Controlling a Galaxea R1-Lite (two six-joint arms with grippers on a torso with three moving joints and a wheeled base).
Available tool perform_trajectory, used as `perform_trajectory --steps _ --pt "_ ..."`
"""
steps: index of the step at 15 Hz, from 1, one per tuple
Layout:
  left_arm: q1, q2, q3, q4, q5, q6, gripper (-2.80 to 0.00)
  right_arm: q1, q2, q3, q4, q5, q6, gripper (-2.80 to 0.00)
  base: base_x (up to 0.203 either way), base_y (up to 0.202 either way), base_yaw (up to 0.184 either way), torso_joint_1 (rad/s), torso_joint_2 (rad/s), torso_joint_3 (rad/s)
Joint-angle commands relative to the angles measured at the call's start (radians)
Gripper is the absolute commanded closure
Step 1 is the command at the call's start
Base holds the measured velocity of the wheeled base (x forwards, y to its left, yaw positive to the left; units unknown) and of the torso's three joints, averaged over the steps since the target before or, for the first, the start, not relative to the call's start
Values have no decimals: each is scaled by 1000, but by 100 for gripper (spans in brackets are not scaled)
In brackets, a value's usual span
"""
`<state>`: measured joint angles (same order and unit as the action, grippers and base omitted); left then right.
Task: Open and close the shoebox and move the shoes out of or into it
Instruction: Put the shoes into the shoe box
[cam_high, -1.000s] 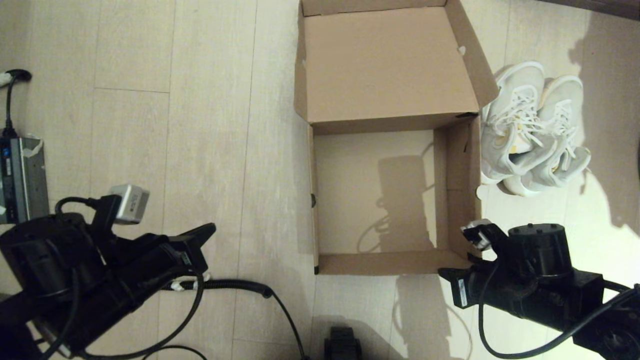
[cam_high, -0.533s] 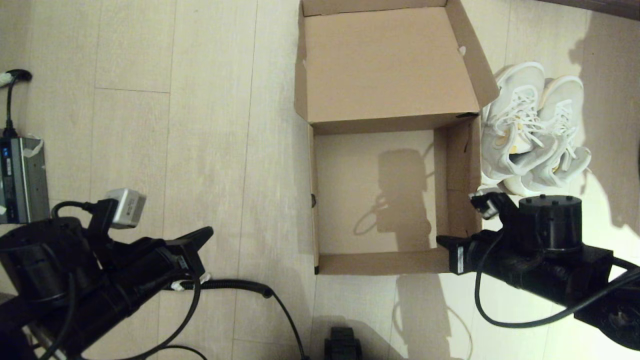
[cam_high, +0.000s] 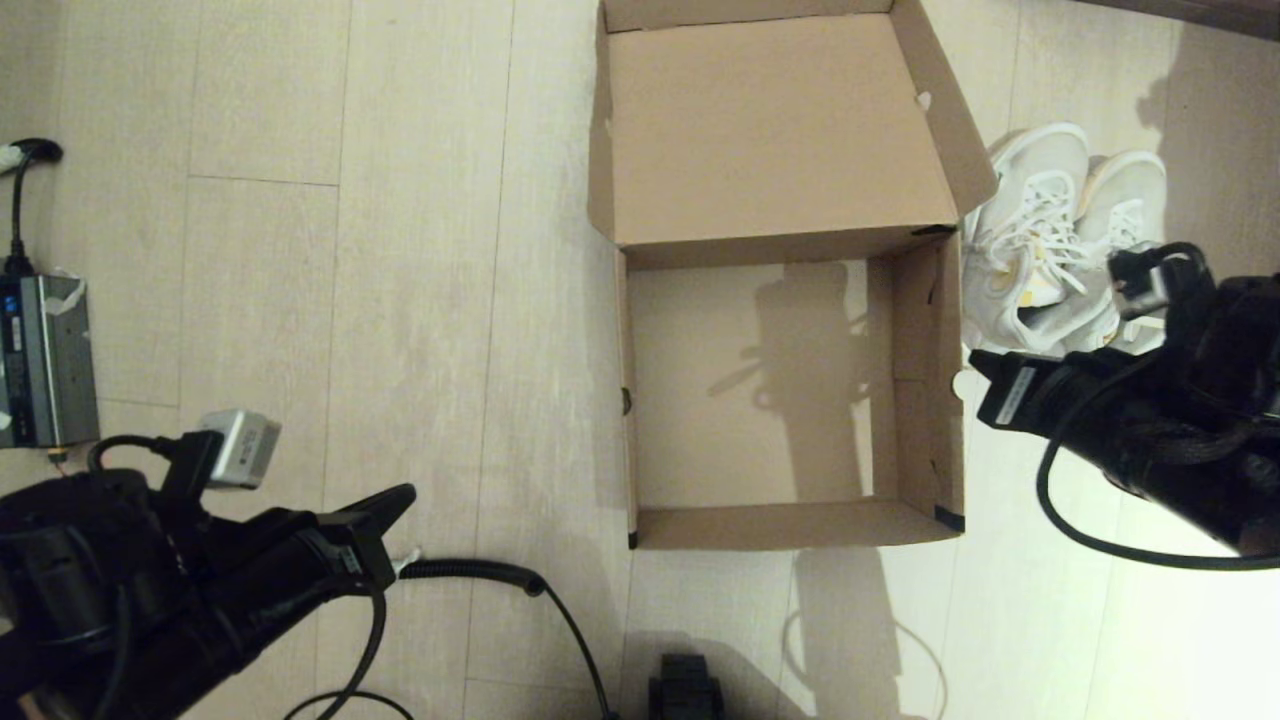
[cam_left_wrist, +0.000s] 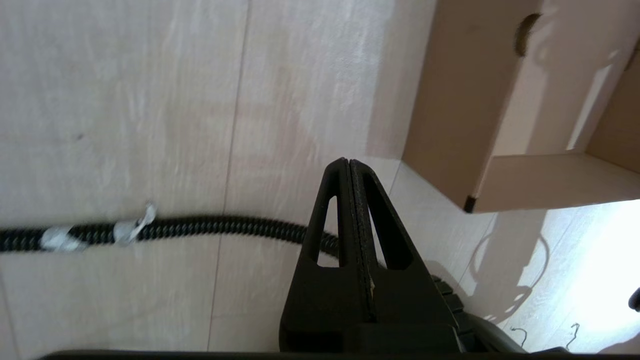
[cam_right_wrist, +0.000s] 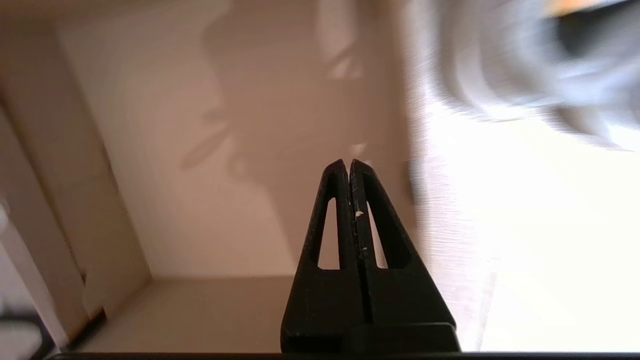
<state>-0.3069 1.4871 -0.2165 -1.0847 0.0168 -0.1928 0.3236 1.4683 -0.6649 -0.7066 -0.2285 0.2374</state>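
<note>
At the lower left of the head frame your left gripper (cam_high: 400, 497) sits parked over the floor (cam_high: 300, 250), fingers pressed together on nothing, well apart from everything that matters. In the middle, the shoebox (cam_high: 790, 525) lies open and empty, its flap lid thrown back toward the top of the frame. Just beyond the box's right wall, upper right, the shoes (cam_high: 1040, 250) rest side by side on the floor, long axes running roughly top to bottom in the frame, toes toward the top. Your right gripper (cam_high: 978, 362) hangs at the right edge, its tip beside that wall and just below the shoes, fingers together and empty. It is by far the nearer arm. You would likely need to part the fingers and turn toward the shoes.
</note>
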Motion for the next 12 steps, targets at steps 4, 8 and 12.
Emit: perform_trajectory --steps 4,8,12 --pt "11 -41 23 -6 -1 -13 0 -153 -114 17 77 -91 -22 0 0 0 0 0 0 0" --pt "11 -50 19 -6 -3 -16 0 -263 85 -67 9 -71 -97 0 0 0 0 0 0 0" --pt "12 -45 12 -6 -8 -41 0 -334 260 -271 -53 -35 -155 -280 0 0 0 0 0 0"
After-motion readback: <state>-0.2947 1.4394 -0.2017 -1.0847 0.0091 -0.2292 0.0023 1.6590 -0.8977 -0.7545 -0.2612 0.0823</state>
